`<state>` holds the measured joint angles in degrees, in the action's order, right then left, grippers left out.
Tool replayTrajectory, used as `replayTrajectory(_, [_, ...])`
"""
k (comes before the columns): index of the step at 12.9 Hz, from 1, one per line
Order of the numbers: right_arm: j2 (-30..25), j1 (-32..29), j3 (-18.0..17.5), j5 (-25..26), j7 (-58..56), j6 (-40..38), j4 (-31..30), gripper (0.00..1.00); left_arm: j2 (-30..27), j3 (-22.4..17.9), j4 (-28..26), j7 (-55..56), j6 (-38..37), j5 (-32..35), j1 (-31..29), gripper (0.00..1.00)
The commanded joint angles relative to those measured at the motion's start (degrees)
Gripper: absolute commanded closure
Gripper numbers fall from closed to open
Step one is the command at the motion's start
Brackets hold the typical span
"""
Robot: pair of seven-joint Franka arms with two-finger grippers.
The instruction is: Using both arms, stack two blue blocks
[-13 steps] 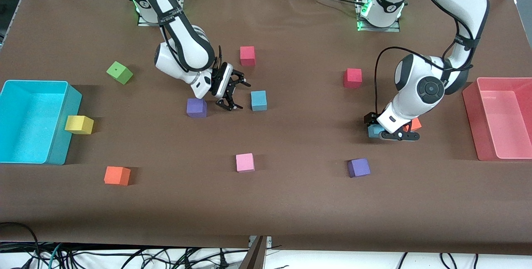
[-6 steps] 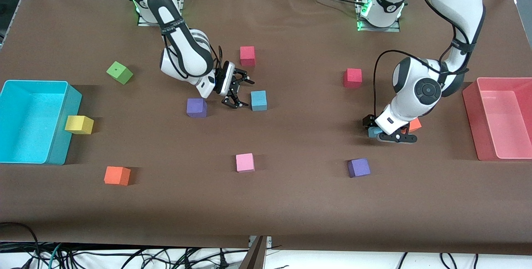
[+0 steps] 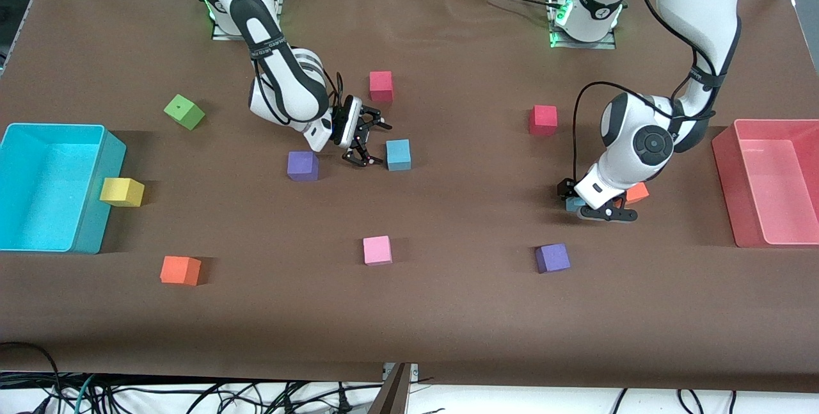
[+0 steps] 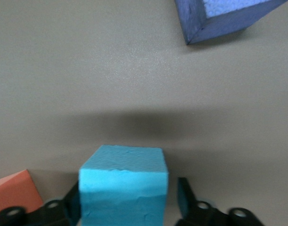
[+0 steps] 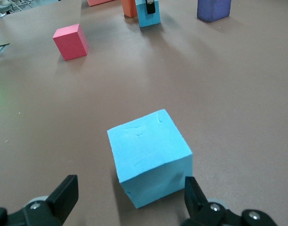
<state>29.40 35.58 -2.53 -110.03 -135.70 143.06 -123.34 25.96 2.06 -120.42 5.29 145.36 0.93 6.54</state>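
The right gripper [image 3: 366,143] is hanging low over the brown table [image 3: 448,311], just beside a sky-blue block [image 3: 398,155] that is sitting on the cloth near the middle of the table, with a purple cube [image 3: 302,166] resting toward the right arm's end and a red cube [image 3: 381,86] lying farther from the front camera. In the right wrist view its fingers [image 5: 65,194] are standing spread wide apart with that block [image 5: 150,157] lying between them, untouched. The left gripper [image 3: 598,206] is sitting low at the table toward the left arm's end, its fingers [image 4: 187,197] standing at both sides of the second sky-blue block [image 4: 123,190]; whether they are pressing on it I cannot tell. In the front view this block [image 3: 574,204] is showing only as a sliver under the wrist, with an orange cube [image 3: 637,192] just beside it and another purple cube [image 3: 552,258] lying nearer the front camera
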Motion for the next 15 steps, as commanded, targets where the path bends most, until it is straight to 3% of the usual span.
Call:
replayTrajectory(1, [0.2, -0.2, -0.3, -1.8, -1.8, -0.7, -0.3, 0.0, -0.3, -0.4, -0.1, -0.5, -1.0, 1.7, 0.2, 1.0])
replayTrajectory(7, [0.5, -0.1, -0.3, -3.2, -1.9, -0.6, -0.1, 0.0, -6.1, 0.1, 2.8, 3.6, -9.8, -0.1, 3.1, 1.0])
replayTrajectory(11, [0.5, 0.3, -0.4, -3.7, -2.1, -0.6, 0.1, 0.0, -6.0, 0.3, 12.1, 11.6, -19.8, -4.7, 10.8, 1.0])
replayTrajectory(15, [0.7, 0.3, -0.5, -3.9, -2.1, -0.6, 0.5, 0.0, -4.3, 0.5, 16.5, 22.4, -20.1, -4.6, 19.6, 1.0])
